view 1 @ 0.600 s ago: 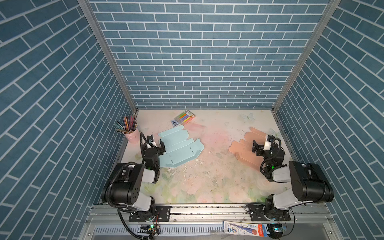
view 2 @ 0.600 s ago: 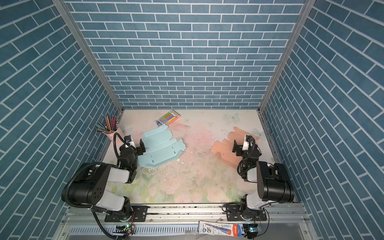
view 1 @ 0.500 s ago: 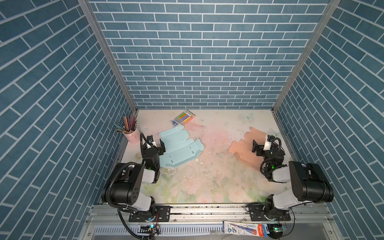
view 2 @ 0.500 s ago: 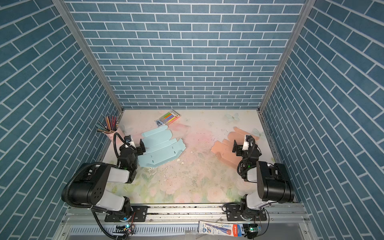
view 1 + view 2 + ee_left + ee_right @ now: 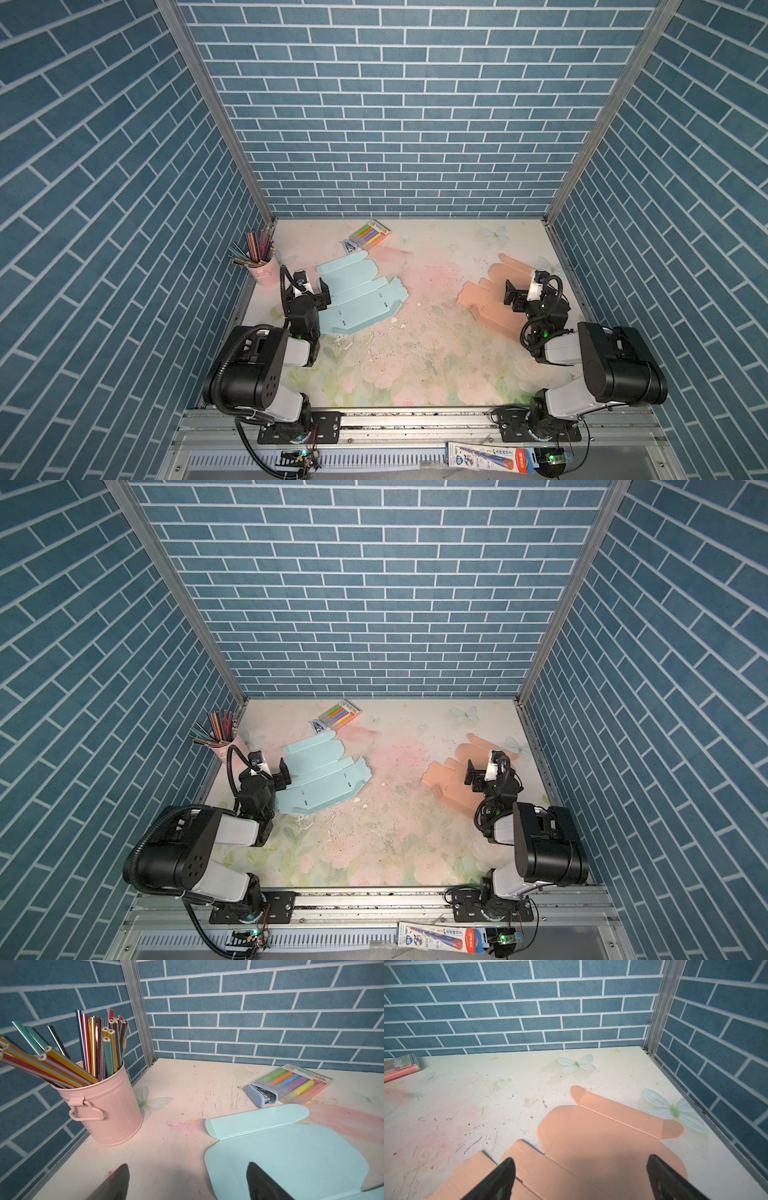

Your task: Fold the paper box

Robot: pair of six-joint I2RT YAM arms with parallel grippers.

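Observation:
Two flat, unfolded paper box blanks lie on the table. The light blue blank [image 5: 361,297] [image 5: 324,777] is at the left. My left gripper [image 5: 309,291] [image 5: 272,773] hovers open at its left edge, one fingertip over the blue card [image 5: 291,1157] and the other over bare table; the left gripper [image 5: 187,1167] holds nothing. The peach blank [image 5: 488,303] [image 5: 451,785] is at the right. My right gripper [image 5: 524,287] [image 5: 484,771] stands open just above it, both fingertips over the peach card [image 5: 591,1142]; the right gripper [image 5: 579,1161] is empty.
A pink bucket of pencils [image 5: 264,270] [image 5: 104,1105] stands in the back left corner, close to my left gripper. A highlighter pack [image 5: 371,233] [image 5: 295,1084] and a small blue stapler [image 5: 350,248] [image 5: 261,1095] lie behind the blue blank. Brick walls close three sides.

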